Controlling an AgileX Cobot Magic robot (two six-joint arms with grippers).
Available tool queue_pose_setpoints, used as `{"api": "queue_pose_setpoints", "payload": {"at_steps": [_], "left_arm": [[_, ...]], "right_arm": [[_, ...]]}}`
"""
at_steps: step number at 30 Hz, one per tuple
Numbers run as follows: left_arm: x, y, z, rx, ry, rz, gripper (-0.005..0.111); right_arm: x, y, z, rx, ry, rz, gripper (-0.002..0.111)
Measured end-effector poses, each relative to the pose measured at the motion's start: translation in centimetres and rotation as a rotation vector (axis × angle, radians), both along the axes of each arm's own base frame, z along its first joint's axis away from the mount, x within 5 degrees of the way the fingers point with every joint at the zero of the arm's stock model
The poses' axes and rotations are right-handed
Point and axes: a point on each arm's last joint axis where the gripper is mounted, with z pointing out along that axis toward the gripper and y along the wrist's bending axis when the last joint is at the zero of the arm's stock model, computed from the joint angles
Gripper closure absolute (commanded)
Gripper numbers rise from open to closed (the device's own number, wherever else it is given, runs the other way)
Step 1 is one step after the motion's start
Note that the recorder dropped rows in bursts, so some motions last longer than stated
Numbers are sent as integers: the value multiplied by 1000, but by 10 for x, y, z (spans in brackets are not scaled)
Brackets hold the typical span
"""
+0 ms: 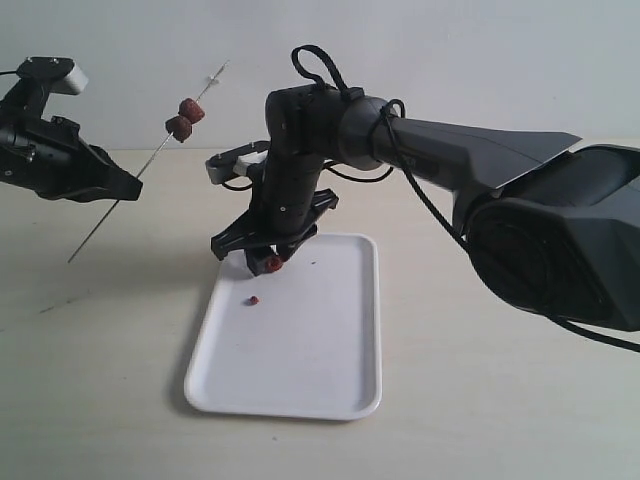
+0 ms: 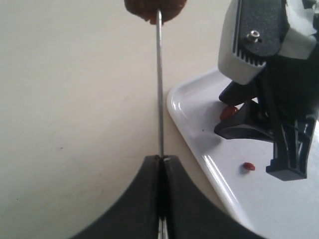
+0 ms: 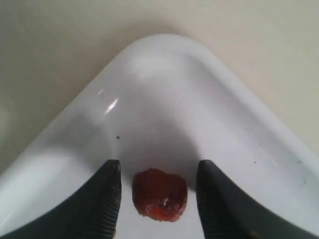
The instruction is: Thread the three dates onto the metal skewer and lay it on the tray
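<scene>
My left gripper (image 1: 128, 188) is shut on the metal skewer (image 1: 150, 165), which slants up to the right above the table. Two dates (image 1: 185, 119) sit threaded near its upper end; one of them shows at the top of the left wrist view (image 2: 154, 10), with the skewer (image 2: 160, 84) clamped at the gripper (image 2: 162, 158). The third date (image 3: 159, 194) lies on the white tray (image 1: 330, 370) near its far left corner. My right gripper (image 3: 158, 172) is open, lowered around this date (image 1: 272, 263), its fingers (image 3: 110, 194) apart from it on both sides.
A tiny reddish crumb (image 1: 254, 299) lies on the tray, seen also in the left wrist view as a crumb (image 2: 249, 166). The right arm (image 1: 450, 150) reaches in from the right over the tray. Bare table surrounds the tray.
</scene>
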Motion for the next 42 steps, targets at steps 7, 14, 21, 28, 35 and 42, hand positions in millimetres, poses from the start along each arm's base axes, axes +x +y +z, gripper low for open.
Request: {"api": "queue_pose_setpoints", "payload": {"at_steps": [7, 14, 21, 28, 35, 42], "left_arm": [[0, 0, 0, 0, 0, 0, 107], [0, 0, 0, 1, -1, 1, 107], [0, 0, 0, 3, -3, 4, 107], [0, 0, 0, 3, -3, 4, 107], [0, 0, 0, 3, -3, 4, 107], [1, 0, 0, 3, -4, 6, 107]], "right_arm": [[-1, 0, 0, -4, 9, 1, 71], [-1, 0, 0, -5, 16, 2, 72], [-2, -1, 0, -6, 17, 2, 75], [-2, -1, 0, -6, 17, 2, 80], [-1, -1, 0, -8, 16, 2, 81], [-1, -1, 0, -8, 16, 2, 81]]}}
